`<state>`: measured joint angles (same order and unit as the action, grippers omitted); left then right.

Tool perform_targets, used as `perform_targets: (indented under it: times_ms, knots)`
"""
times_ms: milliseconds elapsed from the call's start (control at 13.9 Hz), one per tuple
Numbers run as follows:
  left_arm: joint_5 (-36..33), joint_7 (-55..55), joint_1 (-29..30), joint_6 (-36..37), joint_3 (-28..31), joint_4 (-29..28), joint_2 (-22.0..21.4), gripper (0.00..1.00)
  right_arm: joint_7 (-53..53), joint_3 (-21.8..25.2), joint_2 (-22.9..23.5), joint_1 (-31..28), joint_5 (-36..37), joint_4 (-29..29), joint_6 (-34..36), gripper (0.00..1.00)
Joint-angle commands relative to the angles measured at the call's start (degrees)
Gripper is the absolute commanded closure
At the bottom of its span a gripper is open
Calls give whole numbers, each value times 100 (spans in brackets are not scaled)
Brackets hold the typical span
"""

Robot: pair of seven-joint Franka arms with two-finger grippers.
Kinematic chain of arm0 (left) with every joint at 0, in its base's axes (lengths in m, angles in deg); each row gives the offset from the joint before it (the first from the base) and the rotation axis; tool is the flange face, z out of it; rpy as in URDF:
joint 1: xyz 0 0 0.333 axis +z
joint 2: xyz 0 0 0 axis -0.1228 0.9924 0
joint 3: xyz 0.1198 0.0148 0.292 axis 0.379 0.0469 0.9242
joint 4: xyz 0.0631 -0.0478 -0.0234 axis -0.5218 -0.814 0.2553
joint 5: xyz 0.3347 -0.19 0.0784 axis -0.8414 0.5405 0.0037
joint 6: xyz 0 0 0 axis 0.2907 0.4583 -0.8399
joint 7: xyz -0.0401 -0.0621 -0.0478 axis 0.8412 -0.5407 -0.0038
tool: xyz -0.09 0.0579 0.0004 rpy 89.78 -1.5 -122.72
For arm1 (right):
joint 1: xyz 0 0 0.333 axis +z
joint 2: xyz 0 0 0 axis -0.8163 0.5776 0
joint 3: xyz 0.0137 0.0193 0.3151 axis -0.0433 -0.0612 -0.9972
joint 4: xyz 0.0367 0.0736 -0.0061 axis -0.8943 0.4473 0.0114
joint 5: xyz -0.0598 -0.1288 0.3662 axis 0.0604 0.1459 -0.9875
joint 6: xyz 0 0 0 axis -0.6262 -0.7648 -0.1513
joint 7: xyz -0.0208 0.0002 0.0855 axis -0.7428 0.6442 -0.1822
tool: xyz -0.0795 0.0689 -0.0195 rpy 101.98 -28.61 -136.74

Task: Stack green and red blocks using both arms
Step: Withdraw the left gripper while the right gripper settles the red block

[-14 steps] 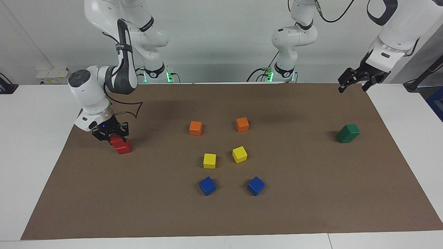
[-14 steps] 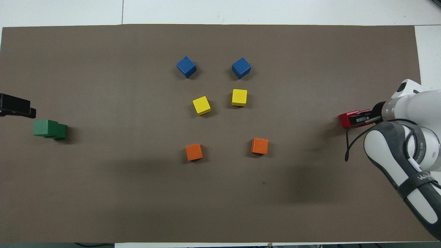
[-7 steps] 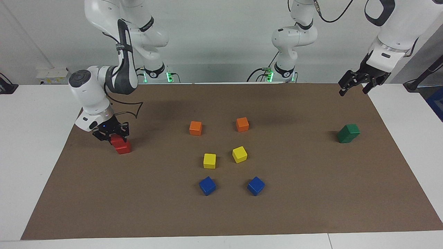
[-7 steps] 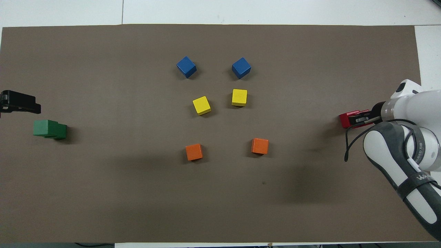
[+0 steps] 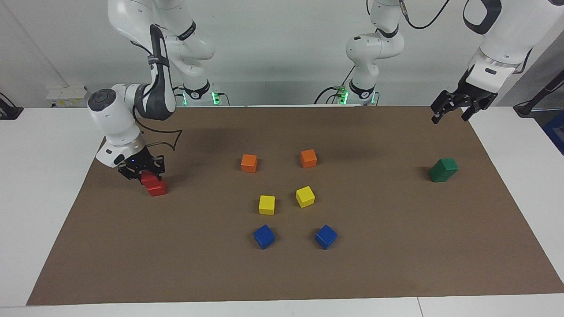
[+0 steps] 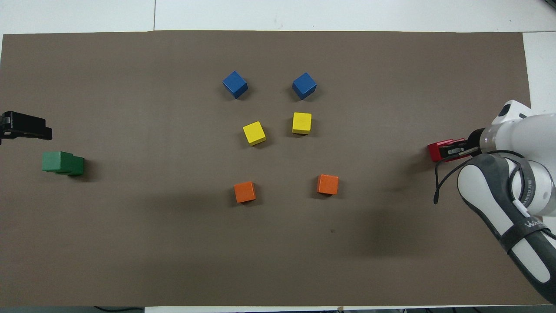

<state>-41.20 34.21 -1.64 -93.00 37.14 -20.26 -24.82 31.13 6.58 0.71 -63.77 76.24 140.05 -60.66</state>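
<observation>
The right claw (image 5: pixel 147 172) is gripping the top red block (image 5: pixel 148 178), which is sitting on the bottom red block (image 5: pixel 157 188) at the right arm's end of the table (image 5: pixel 39 145). It should line up the edges, let go gently, then rise straight up. The left claw (image 5: pixel 454 105) is hanging open over the brown mat (image 5: pixel 374 264), above the two green blocks (image 5: pixel 443 170), already stacked.

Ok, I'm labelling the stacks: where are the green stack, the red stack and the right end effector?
green stack (image 5: pixel 443 170), facing view, side face
red stack (image 5: pixel 156 188), facing view, lower block
right end effector (image 5: pixel 146 175), facing view, fingertips
</observation>
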Motion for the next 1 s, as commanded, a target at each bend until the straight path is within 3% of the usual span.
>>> perform_targets:
  times_ms: [0,215,287,574,932]
  knots:
    - [-87,-98,-101,-194,67,-232,-176,0,-57,-21,-61,-8,-145,88,-127,41]
    - [-87,-71,-101,-203,76,-232,-176,0,-39,-21,-52,-8,-145,79,-136,5]
    - [-87,-71,-110,-194,76,-232,-176,0,-39,-21,-52,-8,-145,79,-136,0]
    - [-96,-71,-128,-185,76,-223,-176,0,-31,-21,-35,-8,-145,9,-92,0]
    - [-96,43,-119,-212,58,-223,-185,0,83,-39,18,0,-145,-841,644,0]
